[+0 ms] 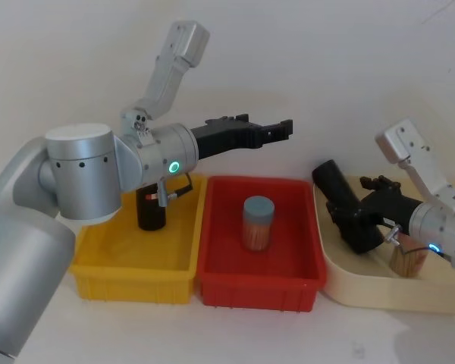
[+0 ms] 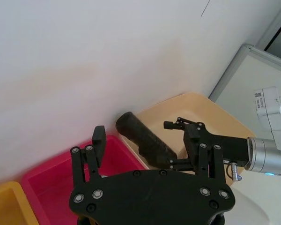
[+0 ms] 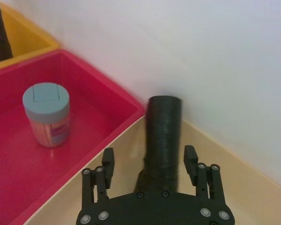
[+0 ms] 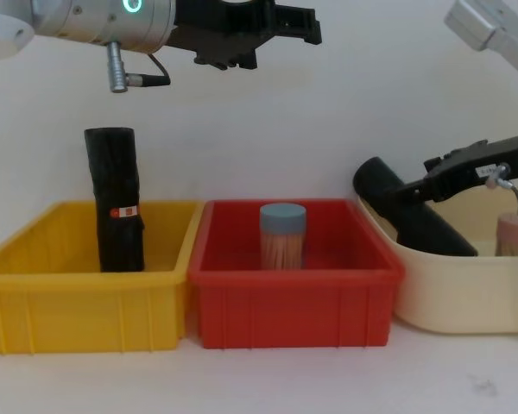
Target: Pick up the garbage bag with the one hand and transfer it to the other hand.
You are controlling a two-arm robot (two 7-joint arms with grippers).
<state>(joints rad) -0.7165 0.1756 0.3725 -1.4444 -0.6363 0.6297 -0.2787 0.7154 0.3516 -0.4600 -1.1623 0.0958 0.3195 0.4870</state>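
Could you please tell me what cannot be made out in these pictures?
- Garbage bag lower end: chest view, behind beige tray wall; right wrist view, under right gripper.
- Sticker roll: base behind yellow bin wall in chest view; top behind left gripper's arm in head view.
- Tray's jar: cut by chest view's edge.

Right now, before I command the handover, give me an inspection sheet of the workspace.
Surface: white table; yellow bin, red bin and cream tray side by side.
Job's things: garbage bag leaning tilted in the cream tray.
Clutter: stickered black roll upright in the yellow bin; lidded jar in the red bin.
Grippers: left claw open, raised above the bins; right claw open, fingers either side of the bag.
Cables: short lead at the left wrist.
Surroundings: plain wall.
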